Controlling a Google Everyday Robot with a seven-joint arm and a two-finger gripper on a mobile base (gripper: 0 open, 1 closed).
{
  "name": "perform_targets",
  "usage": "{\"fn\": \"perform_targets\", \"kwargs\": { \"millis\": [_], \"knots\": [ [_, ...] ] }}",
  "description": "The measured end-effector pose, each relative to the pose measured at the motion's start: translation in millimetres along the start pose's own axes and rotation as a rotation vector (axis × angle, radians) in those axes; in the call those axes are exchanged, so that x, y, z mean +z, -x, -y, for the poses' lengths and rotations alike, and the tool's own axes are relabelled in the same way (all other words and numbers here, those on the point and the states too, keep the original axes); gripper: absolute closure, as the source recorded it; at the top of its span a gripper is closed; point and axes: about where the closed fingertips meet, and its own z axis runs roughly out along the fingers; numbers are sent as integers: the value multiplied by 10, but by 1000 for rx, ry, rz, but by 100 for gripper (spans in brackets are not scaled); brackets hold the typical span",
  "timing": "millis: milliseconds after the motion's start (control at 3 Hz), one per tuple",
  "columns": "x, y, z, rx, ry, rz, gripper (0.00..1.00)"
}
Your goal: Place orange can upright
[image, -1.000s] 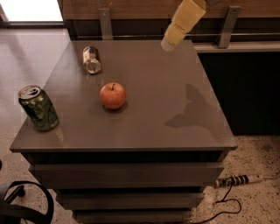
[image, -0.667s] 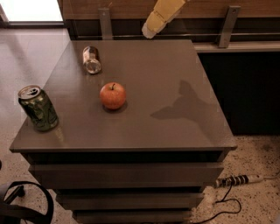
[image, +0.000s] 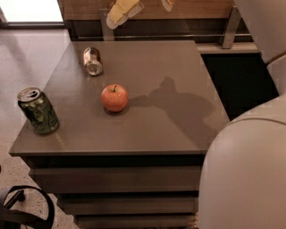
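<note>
Orange can on its side, gripper high above the bench

The orange can (image: pixel 92 61) lies tipped over in the bench's (image: pixel 147 129) upper-left part, apart from the apple (image: pixel 114 97) at centre and the upright green can (image: pixel 38 110) at the left edge. The gripper (image: pixel 139 15) hangs at the frame's top edge, jaws spread and holding nothing.

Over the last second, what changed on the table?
The end effector swung left along the far edge of the table and now hangs beyond the lying orange can, holding nothing. The robot's arm now fills the right foreground. Orange can, apple and green can stayed put.
</note>
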Motion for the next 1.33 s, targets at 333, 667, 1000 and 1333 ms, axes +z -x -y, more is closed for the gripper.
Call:
{"fn": "perform_targets", "kwargs": {
  "millis": [333,667,1000,1333],
  "knots": [
    [0,0,0,0,0,0,0],
    [203,32,-154,-16,-3,-12,0],
    [470,-1,-423,-16,-10,-27,0],
    [715,-84,-651,0,-36,-55,0]
  ]
}}
